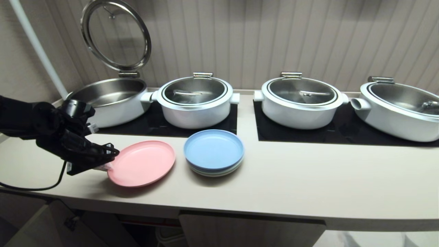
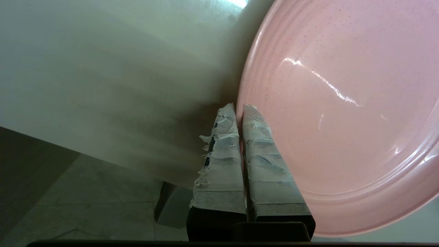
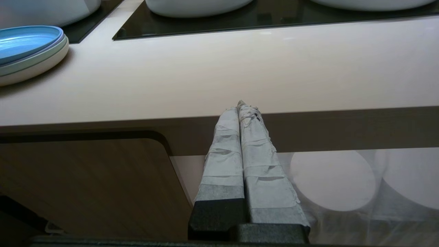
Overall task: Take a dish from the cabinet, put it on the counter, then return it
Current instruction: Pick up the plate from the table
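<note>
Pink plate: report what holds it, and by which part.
The left pincer is shut on the pink plate at its near left rim; the right pincer holds nothing.

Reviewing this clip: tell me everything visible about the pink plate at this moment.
The pink plate is round and shallow with a low raised rim, looks like speckled plastic, and shows a faint sheen. It is empty and face up near the front of the counter, left of the blue-topped plate stack and apart from it. The left claw is shut on its left rim. Whether its far side rests on the counter is unclear.
</note>
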Robot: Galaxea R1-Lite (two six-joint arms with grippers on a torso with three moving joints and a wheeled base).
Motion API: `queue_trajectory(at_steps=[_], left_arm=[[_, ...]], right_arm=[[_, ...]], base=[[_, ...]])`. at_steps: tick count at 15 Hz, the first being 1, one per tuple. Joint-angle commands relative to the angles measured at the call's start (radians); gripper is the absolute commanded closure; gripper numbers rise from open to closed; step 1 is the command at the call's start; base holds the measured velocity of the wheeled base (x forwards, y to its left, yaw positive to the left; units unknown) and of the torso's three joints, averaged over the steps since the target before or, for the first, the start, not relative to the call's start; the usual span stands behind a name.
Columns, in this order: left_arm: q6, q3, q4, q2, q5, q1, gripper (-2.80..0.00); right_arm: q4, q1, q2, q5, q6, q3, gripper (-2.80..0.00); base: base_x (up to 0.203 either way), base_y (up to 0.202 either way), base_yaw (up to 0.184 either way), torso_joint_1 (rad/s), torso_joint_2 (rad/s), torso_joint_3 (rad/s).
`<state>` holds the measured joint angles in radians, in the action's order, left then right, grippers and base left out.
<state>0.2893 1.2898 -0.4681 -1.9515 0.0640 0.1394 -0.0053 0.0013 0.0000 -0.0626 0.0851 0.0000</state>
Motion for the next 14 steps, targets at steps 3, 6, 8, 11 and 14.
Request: queue_trajectory(at_steps=[3,6,8,11,14], left_arm=[[0.060,-0.064,-0.002,0.065,0.049,0.002,0.00],[0.073,-0.124,-0.001,0.102,0.060,0.014,0.00],[0.073,-0.162,0.000,0.126,0.075,0.035,0.00],[0.073,-0.169,-0.003,0.147,0.101,0.069,0.00],[0.072,-0.218,-0.003,0.180,0.117,0.083,0.00]], right_arm=[[-0.001,0.000,0.000,0.000,0.001,0.000,0.00],[-0.001,0.000,0.000,0.000,0.001,0.000,0.00],[-0.001,0.000,0.000,0.000,0.001,0.000,0.00],[0.000,0.000,0.000,0.000,0.001,0.000,0.00],[0.000,0.000,0.000,0.000,0.001,0.000,0.00]], base=[[0.000,0.000,0.000,0.000,0.00,0.000],[0.000,0.000,0.000,0.000,0.00,0.000],[0.000,0.000,0.000,0.000,0.00,0.000],[0.000,0.000,0.000,0.000,0.00,0.000],[0.000,0.000,0.000,0.000,0.00,0.000]])
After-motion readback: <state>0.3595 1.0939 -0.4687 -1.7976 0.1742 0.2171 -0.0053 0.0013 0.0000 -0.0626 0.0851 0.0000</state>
